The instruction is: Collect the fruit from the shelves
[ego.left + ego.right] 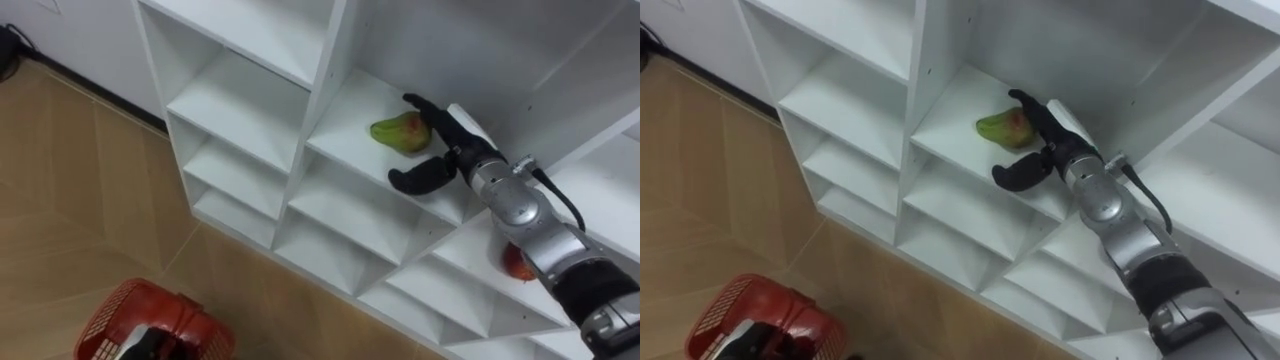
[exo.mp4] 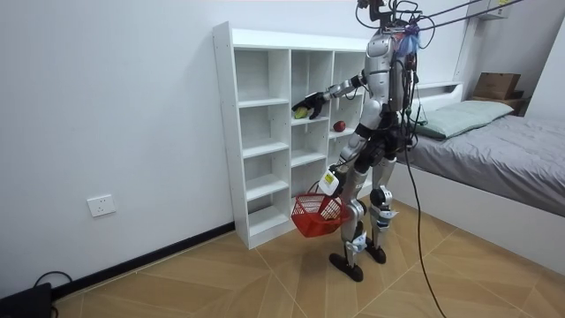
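Fingers (image 1: 424,108) of the right hand (image 1: 447,150) are straight and spread, lying against the 3 o'clock side of the green-red fruit (image 1: 399,132), thumb apart toward 6 o'clock; nothing is gripped yet. The fruit rests on its shelf in the white closet (image 1: 300,190). A red fruit (image 1: 516,262) sits at 4 o'clock in a neighbouring compartment. The red basket (image 1: 110,320), at 7 o'clock, hangs from the left hand (image 2: 328,184), whose hold I cannot tell. I judge the collecting barely begun, with both fruits left to take
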Controlling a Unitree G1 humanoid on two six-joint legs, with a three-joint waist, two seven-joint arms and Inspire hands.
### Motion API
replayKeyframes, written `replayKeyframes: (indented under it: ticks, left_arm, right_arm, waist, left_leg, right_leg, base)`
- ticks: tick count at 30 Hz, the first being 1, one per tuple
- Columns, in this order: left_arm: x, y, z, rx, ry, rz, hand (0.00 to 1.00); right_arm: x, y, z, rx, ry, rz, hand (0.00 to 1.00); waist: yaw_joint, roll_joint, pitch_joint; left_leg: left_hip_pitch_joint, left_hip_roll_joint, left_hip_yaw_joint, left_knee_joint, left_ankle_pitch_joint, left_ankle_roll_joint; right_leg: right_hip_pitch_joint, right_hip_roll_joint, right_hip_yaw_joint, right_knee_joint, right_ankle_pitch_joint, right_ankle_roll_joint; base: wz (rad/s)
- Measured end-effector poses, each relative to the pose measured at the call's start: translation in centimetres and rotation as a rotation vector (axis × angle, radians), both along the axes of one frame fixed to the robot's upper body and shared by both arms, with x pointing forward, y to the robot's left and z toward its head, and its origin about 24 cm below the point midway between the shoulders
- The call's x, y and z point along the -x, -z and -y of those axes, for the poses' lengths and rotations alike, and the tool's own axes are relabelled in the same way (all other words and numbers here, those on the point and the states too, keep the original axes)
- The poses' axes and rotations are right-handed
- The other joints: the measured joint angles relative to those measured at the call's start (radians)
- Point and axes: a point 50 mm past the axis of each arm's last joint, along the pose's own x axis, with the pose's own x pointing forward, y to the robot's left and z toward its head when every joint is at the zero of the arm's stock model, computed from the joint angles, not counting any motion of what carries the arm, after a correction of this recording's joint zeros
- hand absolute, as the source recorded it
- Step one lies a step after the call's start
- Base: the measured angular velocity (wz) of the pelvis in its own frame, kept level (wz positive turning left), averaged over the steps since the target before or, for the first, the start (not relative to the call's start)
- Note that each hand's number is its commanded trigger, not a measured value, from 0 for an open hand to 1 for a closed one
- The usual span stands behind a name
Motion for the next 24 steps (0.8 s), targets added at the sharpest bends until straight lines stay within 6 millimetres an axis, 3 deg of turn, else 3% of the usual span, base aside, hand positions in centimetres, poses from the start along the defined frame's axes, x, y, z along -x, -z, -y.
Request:
replayKeyframes:
  ticks: [8, 24]
  left_arm:
    - [-0.1, 0.07, 0.46, -0.017, 0.038, 0.005, 1.0]
    - [-0.06, 0.09, 0.55, -0.037, 0.041, 0.015, 1.0]
  right_arm:
    - [-0.29, -0.47, -0.32, -0.09, 0.016, 0.025, 0.0]
    - [-0.39, -0.49, -0.36, -0.094, 0.016, 0.035, 0.0]
  waist:
    - [-0.005, 0.013, 0.0097]
    - [-0.005, 0.018, 0.0087]
  left_leg:
    - [-0.002, -0.004, -0.01, 0.002, 0.001, 0.001]
    - [-0.006, -0.004, -0.01, 0.002, 0.001, 0.001]
  right_leg:
    - [0.001, 0.0, -0.001, 0.0, 0.0, 0.002]
    - [-0.002, -0.001, -0.003, 0.0, 0.0, 0.002]
  base:
    - [0.01]
    - [0.0]
